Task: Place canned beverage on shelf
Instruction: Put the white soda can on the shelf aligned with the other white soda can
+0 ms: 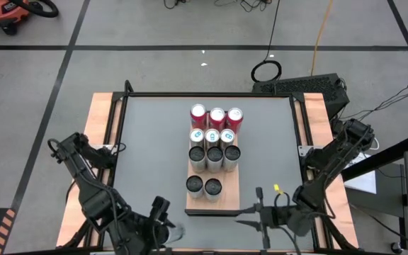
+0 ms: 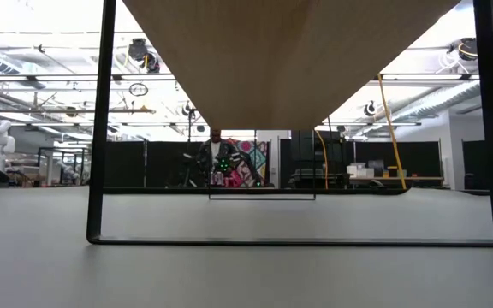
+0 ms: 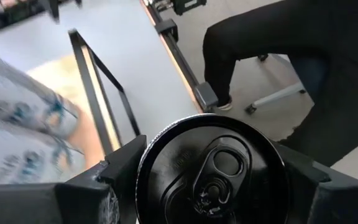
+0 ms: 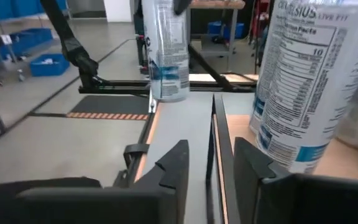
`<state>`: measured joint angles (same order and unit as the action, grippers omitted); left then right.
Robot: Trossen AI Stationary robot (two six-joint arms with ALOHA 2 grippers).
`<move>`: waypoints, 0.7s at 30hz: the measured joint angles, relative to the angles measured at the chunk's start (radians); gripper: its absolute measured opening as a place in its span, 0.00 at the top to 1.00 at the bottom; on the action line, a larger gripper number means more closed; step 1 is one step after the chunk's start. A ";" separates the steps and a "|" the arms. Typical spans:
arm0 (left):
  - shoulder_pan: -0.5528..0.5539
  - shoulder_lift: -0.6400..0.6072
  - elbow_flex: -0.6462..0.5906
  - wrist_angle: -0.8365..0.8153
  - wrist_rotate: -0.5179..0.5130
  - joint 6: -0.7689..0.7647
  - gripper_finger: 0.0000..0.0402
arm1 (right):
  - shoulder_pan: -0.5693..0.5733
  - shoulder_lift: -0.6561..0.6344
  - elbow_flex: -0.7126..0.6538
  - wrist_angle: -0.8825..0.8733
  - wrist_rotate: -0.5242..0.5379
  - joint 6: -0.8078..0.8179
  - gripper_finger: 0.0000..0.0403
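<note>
Gripping a black-topped can (image 3: 213, 171) between its fingers, the left gripper (image 1: 163, 212) sits at the near edge of the counter (image 1: 154, 142), its jaws spread about the can's body with the pull tab facing the wrist camera. Just beside that gripper, toward the counter's middle, stands the near end of the shelf (image 1: 229, 195), a light wood board with a dark rim. Beyond the gripper, on the board, stand two cans (image 1: 203, 186) side by side, then a row of three dark-topped cans (image 1: 214, 155), then three white-topped ones (image 1: 212, 136), and on the board's far end three red cans (image 1: 217, 117). A person's dark-clad leg (image 3: 253, 50) shows off the counter behind the held can. On the other side of the shelf's near end sits the right gripper (image 1: 252, 214), holding nothing, its fingers (image 4: 176, 165) only narrowly apart and just off the shelf's near corner, with a white-labelled can (image 4: 306, 81) close beside it on the board
</note>
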<state>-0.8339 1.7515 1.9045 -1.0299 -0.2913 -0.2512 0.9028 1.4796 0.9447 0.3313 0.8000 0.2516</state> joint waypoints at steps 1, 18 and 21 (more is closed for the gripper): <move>0.004 0.000 0.006 0.000 0.000 0.029 0.37 | -0.011 0.000 0.000 0.001 -0.017 0.015 0.83; 0.083 0.000 0.116 0.058 0.055 0.543 0.37 | -0.069 0.004 0.066 0.098 -0.087 -0.082 0.48; 0.105 0.000 0.130 0.064 0.055 0.618 0.37 | -0.084 0.004 0.113 0.032 -0.126 -0.082 0.43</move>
<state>-0.7286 1.7515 2.0344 -0.9663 -0.2363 0.3664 0.8184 1.4834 1.0581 0.3629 0.6743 0.1699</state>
